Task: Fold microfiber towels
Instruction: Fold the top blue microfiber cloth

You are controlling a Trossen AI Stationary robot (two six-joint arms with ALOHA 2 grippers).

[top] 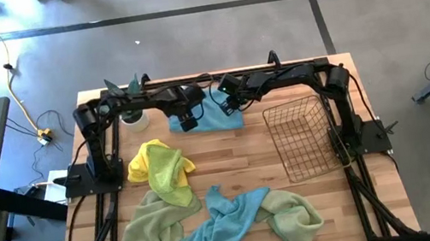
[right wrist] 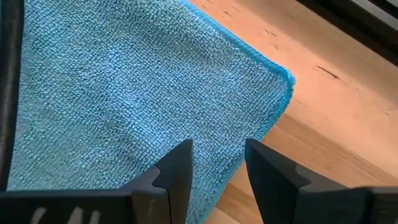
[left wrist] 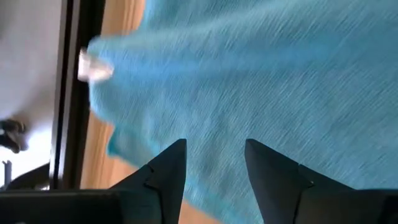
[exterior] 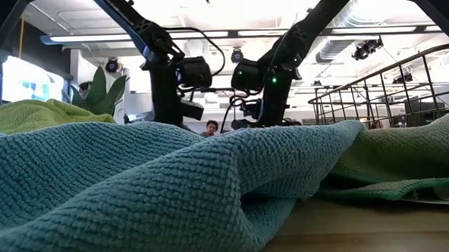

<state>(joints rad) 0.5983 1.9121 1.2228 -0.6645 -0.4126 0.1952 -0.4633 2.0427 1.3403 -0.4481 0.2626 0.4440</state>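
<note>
On the wooden table (top: pixel 238 156), a blue towel (top: pixel 216 113) lies flat at the far edge, beside the wire basket (top: pixel 300 137). The left gripper (left wrist: pixel 214 163) and right gripper (right wrist: pixel 217 163) hover over it, fingers parted, holding nothing. Other towels (top: pixel 213 216) lie heaped nearer the front.

A flat light blue microfiber towel (top: pixel 216 113) lies at the far middle of the butcher-block wooden bench (top: pixel 231 165), with the left gripper (top: pixel 189 123) over its left edge and the right gripper (top: pixel 228 106) over its right part, each with jaws apart. To its right stands the copper wire basket (top: pixel 304 137), and to its left the green potted plant (top: pixel 135 116). Nearer, the crumpled yellow microfiber towel (top: pixel 159 164) lies left of centre; along the near edge, left to right, lie a pale green microfiber towel (top: pixel 148 233), a second light blue microfiber towel (top: pixel 224 218) and another green microfiber towel (top: pixel 296 217).
</note>
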